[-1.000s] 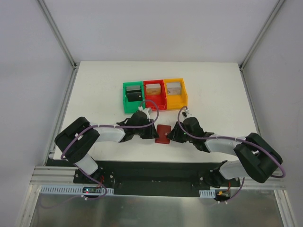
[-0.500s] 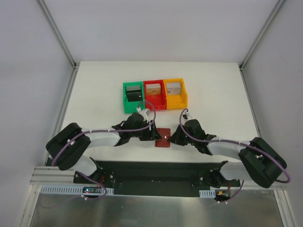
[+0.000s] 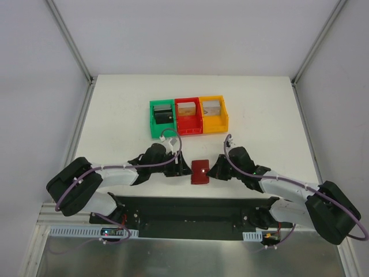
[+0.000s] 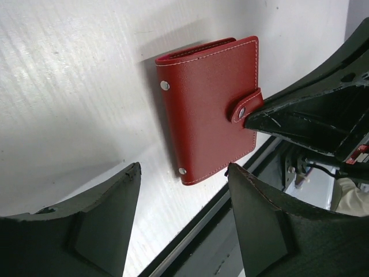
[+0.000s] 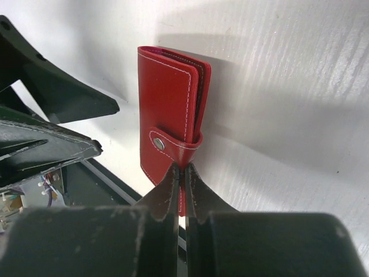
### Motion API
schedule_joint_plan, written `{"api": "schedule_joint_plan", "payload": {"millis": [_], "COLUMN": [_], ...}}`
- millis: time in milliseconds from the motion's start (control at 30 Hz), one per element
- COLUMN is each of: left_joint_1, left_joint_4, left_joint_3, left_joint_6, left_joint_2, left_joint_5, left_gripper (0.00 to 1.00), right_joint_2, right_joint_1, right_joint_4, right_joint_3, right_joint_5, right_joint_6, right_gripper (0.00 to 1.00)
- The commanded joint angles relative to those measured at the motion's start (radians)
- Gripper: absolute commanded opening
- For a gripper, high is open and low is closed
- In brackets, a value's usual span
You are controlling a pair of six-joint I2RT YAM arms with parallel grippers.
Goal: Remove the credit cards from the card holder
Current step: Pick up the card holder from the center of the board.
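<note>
Right wrist: your right gripper [image 5: 181, 168], closed, meets the snap tab [image 5: 157, 141] of the card holder [image 5: 170, 104].
It lies shut on the table [image 5: 288, 86] between your arms; left gripper [image 4: 183, 170] stands wide, probably to brace it.

Grained, seemingly leather card holder [image 4: 207, 109], matt table [image 4: 69, 86]

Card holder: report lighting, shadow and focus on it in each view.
Top external: even, diffuse light; the card holder small but sharp, hardly any shadow. Left wrist: its stitching crisp, a soft shadow beside it on the table, left gripper fingers dark, slightly soft. Right wrist: card holder sharp, soft shadow to its right, right gripper fingers blurred up close.
</note>
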Motion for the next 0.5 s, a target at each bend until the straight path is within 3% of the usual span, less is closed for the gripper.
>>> {"api": "schedule_joint_plan", "payload": {"millis": [0,167,467], "left_joint_1": [0.006,0.006,0.008], "left_joint_4": [0.174,0.306,0.357], "left_joint_3": [-0.023,-0.028,-0.037], "left_joint_6": [-0.048,-0.082,-0.1], "left_joint_2": [0.011,0.039,0.063], "left_joint_5": [0.094,0.174,0.199], "left_gripper": [0.61,0.62,0.62], "right_joint_2": [-0.057,-0.078,-0.114], "right_joint_1": [0.004,0.004,0.003], "right_joint_4": [-0.013,0.002,0.018], "right_joint_3": [0.022,0.028,0.038], "right_joint_5": [-0.039,-0.068,-0.09], "right_joint_6": [-0.009,0.004,0.022], "right_gripper": [0.0,0.0,0.0]}}
